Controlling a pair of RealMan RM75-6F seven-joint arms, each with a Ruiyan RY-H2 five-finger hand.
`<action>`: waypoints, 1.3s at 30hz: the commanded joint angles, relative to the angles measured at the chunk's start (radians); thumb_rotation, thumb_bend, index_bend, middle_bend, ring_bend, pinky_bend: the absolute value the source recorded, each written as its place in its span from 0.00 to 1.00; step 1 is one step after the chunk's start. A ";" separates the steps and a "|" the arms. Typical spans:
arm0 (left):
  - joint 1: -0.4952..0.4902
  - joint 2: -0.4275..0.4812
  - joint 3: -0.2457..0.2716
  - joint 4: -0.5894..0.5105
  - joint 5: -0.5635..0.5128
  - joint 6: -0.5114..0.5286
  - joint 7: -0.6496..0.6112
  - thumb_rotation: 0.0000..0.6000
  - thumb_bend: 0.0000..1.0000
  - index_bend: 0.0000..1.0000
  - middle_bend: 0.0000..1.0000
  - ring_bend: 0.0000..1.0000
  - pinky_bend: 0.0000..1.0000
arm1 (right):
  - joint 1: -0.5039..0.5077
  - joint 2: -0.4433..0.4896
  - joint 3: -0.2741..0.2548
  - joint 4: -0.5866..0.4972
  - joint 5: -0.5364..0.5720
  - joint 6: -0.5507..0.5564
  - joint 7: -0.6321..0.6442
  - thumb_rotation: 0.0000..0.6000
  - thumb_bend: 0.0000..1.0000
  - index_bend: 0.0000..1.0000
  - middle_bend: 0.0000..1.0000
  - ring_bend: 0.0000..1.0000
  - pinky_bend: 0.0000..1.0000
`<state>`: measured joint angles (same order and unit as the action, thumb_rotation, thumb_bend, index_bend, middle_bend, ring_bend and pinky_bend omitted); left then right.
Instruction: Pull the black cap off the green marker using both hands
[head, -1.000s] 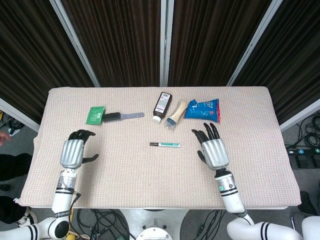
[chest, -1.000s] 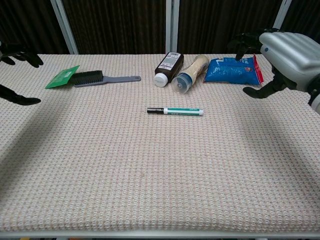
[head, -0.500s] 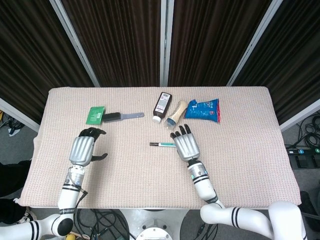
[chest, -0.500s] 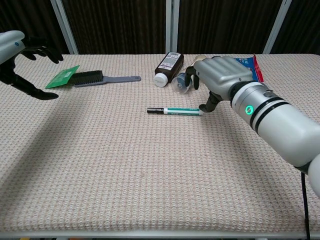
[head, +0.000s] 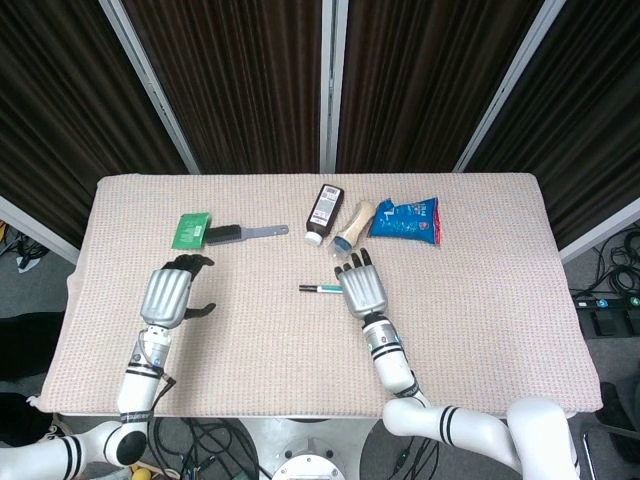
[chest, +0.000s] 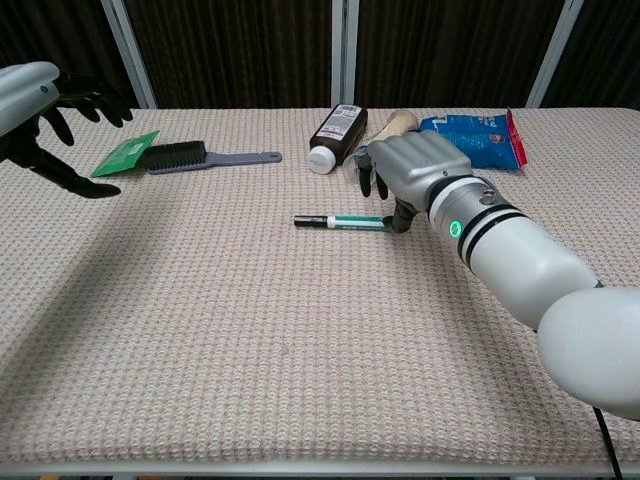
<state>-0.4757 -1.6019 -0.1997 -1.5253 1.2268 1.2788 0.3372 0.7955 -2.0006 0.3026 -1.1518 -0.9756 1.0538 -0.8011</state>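
The green marker (head: 322, 289) lies flat at the table's middle, its black cap (head: 304, 288) pointing to the left. In the chest view the marker (chest: 345, 221) shows its cap (chest: 310, 221) free of both hands. My right hand (head: 362, 290) sits over the marker's right end, fingers spread, and hides that end. From the chest view this right hand (chest: 410, 170) has its thumb down beside the marker's end, with no grip visible. My left hand (head: 170, 295) hovers far to the left with its fingers apart and holds nothing; it is also the left hand (chest: 40, 100) at the chest view's edge.
Behind the marker lie a black bottle (head: 322, 213), a cream bottle (head: 352, 226) and a blue packet (head: 404, 219). A grey-handled brush (head: 240, 234) and a green card (head: 190, 229) lie at the back left. Dark curtains close off the far side.
My right hand has slid left from the table's right side onto the marker's right end. The left hand has shifted slightly toward the middle. The marker has not moved.
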 joint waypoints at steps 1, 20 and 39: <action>-0.005 -0.002 0.003 0.008 0.004 -0.002 0.011 1.00 0.00 0.30 0.30 0.28 0.41 | 0.007 -0.009 -0.002 0.020 0.007 -0.007 0.005 1.00 0.22 0.42 0.43 0.17 0.13; -0.019 0.000 0.007 0.021 0.003 -0.013 0.046 1.00 0.00 0.32 0.30 0.28 0.41 | 0.053 -0.077 -0.001 0.151 0.024 -0.050 0.029 1.00 0.23 0.47 0.47 0.19 0.15; -0.018 0.000 0.011 0.026 -0.015 -0.024 0.046 1.00 0.00 0.33 0.30 0.28 0.41 | 0.070 -0.118 0.007 0.225 0.033 -0.065 0.031 1.00 0.26 0.54 0.52 0.23 0.17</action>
<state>-0.4941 -1.6020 -0.1888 -1.4992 1.2116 1.2549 0.3831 0.8655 -2.1182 0.3092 -0.9269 -0.9421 0.9886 -0.7700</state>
